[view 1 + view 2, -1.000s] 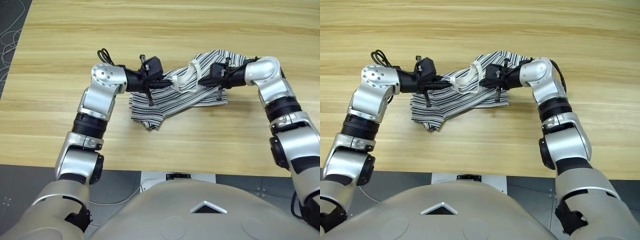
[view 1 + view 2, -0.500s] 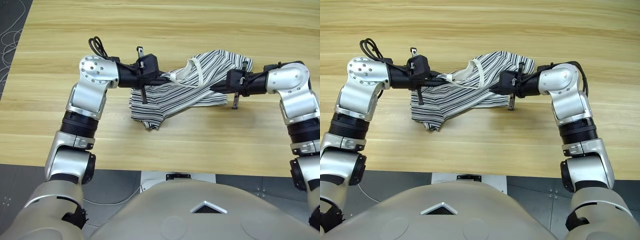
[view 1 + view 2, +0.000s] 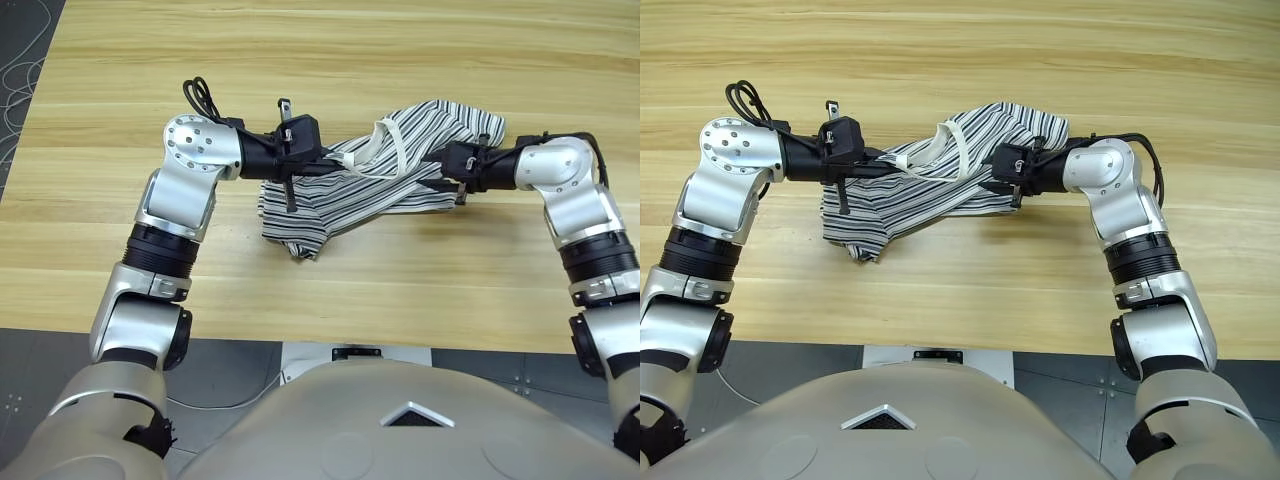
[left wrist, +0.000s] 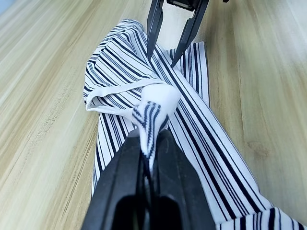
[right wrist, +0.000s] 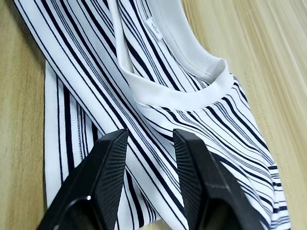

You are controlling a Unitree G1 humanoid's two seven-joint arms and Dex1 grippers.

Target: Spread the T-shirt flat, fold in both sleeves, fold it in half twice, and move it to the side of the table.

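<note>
Striped T-shirt [image 3: 310, 215] lies crumpled, not flat, mid-tabletop [image 3: 400, 50]. It sits nearer the robot-side edge than the far edge and well away from both side edges. Left tool [image 4: 151, 136] is pinched tight on a bunched bit of the shirt with white trim — fabric pokes up out of the closed fingers. Right tool [image 5: 148, 139] is partly open, gripping nothing, low over the striped cloth just beside the white collar [image 5: 187, 98]; can't tell if its tips touch the fabric. The two tools face each other across the heap, near but apart.
</note>
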